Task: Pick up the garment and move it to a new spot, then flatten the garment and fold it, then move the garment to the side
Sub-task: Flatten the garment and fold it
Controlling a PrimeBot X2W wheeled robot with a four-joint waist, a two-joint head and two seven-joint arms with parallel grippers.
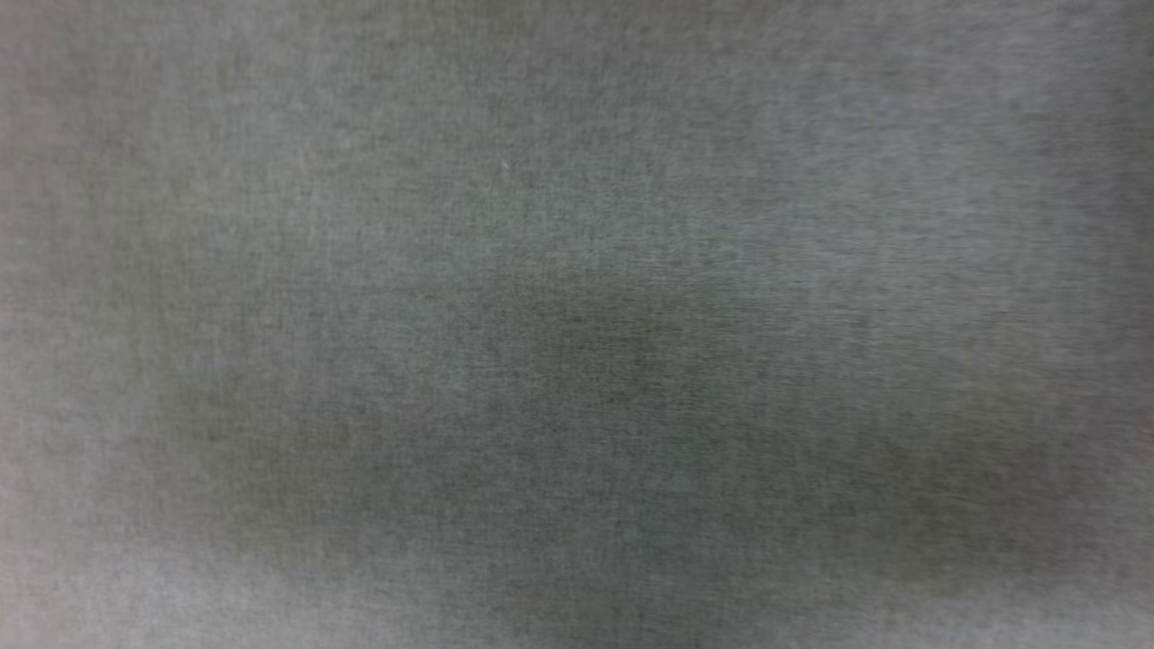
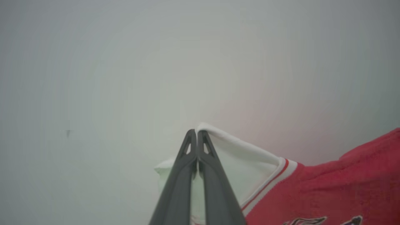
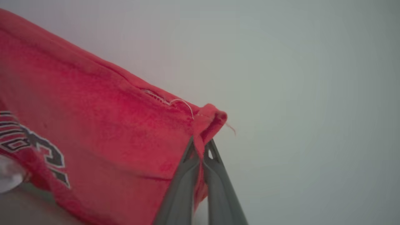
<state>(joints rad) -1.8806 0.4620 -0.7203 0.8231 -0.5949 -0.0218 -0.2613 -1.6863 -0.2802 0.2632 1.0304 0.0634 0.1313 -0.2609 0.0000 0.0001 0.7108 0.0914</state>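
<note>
Gray surface (image 1: pixel 577 162), cloth-like, blurry, dark shadow (image 1: pixel 595 333) in middle. Left end effector (image 2: pixel 197 132) pinches shirt (image 2: pixel 328 187) by white sleeve (image 2: pixel 237 156). Right end effector (image 3: pixel 203 147) pinches red corner (image 3: pixel 211 117). Pale plain backdrop (image 3: pixel 312 93) behind.

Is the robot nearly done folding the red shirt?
Not yet. Done: the grab. The left gripper pinches the white sleeve, the right gripper a red corner. In hand: the shirt seems stretched between them. Left: laying it flat, folding, moving aside.
</note>
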